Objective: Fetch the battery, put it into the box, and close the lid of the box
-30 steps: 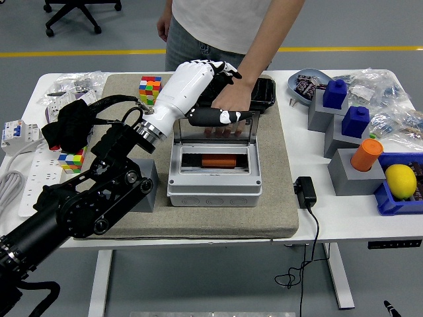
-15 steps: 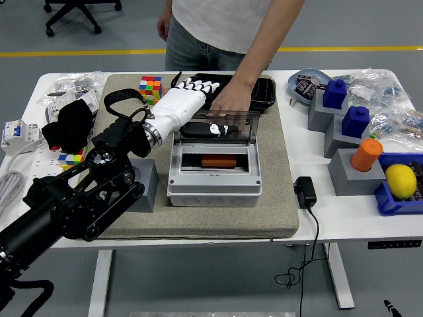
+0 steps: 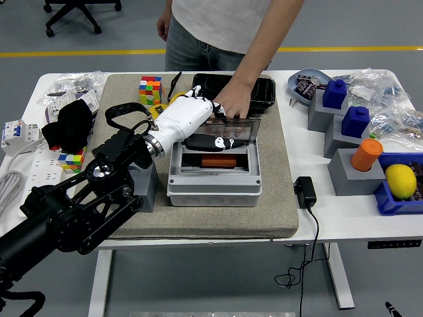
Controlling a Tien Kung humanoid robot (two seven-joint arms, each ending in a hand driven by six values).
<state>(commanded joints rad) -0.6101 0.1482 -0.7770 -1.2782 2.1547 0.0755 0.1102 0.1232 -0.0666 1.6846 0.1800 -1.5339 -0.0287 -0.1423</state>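
An orange battery [image 3: 219, 161] lies inside the grey box [image 3: 213, 185] on the mat. The box's clear lid [image 3: 239, 129] is still well open, standing up behind the opening. My left hand [image 3: 210, 125], white with black fingertips, rests on the lid, its fingers laid over the lid's edge and its thumb stretched out under it; it grasps nothing. A person's hand [image 3: 232, 105] presses on the lid's hinge side at the back of the box. My right arm is out of view.
A black tray [image 3: 261, 89] lies behind the box. Two Rubik's cubes [image 3: 150, 89] sit at the left, with a black cloth [image 3: 68, 123] and a power strip [image 3: 36, 175]. Grey stands with blue and orange blocks [image 3: 357, 132], a lemon [image 3: 400, 180] and a charger [image 3: 305, 191] are on the right.
My left hand has dropped and drawn nearer, but the lid is still well open. The person's hand stays at the hinge.
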